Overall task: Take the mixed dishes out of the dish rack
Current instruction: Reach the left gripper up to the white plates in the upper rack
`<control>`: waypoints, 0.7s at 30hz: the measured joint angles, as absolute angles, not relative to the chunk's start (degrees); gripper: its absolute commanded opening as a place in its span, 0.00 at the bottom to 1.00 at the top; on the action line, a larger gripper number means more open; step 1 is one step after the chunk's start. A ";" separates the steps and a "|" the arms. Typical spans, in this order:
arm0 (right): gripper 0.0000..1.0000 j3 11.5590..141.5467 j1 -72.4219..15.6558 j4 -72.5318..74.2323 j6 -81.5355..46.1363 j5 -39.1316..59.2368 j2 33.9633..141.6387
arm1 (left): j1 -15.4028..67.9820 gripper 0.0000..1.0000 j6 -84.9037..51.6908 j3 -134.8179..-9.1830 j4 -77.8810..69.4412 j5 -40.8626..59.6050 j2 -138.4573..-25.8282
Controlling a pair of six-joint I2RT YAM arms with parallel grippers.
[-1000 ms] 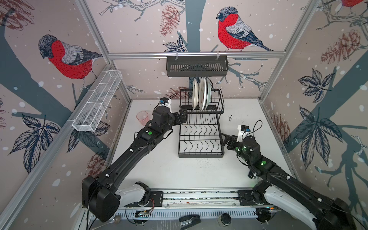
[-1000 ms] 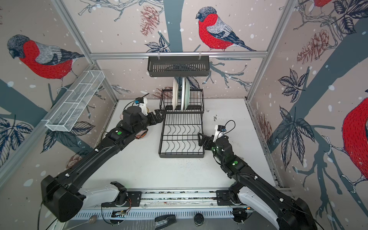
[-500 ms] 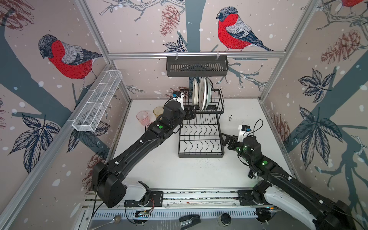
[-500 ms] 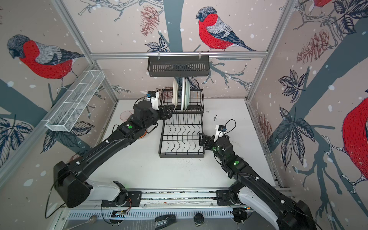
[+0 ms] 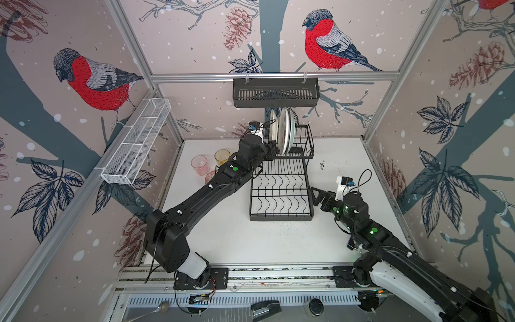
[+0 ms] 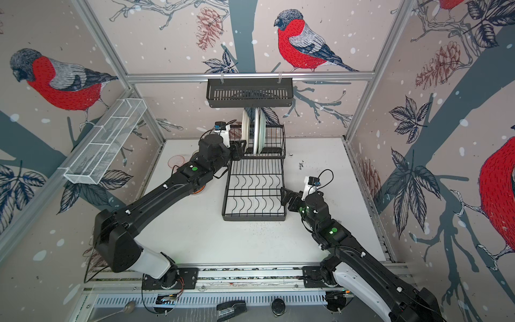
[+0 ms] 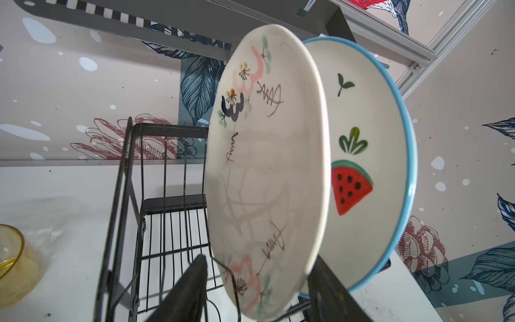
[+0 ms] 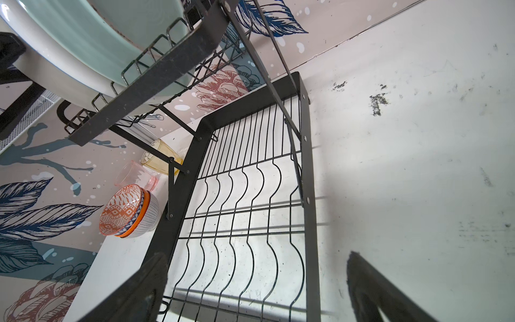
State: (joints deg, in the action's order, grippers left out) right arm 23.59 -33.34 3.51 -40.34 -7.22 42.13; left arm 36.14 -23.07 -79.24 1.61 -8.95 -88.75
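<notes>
Cream floral plate (image 7: 264, 167) in the dish rack (image 7: 167, 201) at twelve o'clock; left pincer (image 7: 257, 259), spread, straddles its rim; right pincer (image 8: 256, 255) gapes.

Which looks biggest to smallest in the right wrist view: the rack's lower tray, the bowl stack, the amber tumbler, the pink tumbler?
1. lower tray, nearest the camera
2. bowl stack
3. amber tumbler and pink tumbler: about alike, each partly hidden and farther off, so unranked

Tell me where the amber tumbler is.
In a top view the amber tumbler stands on the table left of the rack, beside the pink tumbler.
</notes>
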 measured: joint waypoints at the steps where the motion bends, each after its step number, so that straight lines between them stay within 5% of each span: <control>1: 0.99 23.55 -33.34 3.36 -40.34 -7.25 42.00 | 36.14 0.56 -22.68 -79.66 1.61 -8.91 -89.32; 21: 0.99 23.18 -32.84 1.80 -40.34 -8.03 40.10 | 36.12 0.39 -19.51 -87.88 3.84 -9.13 -97.80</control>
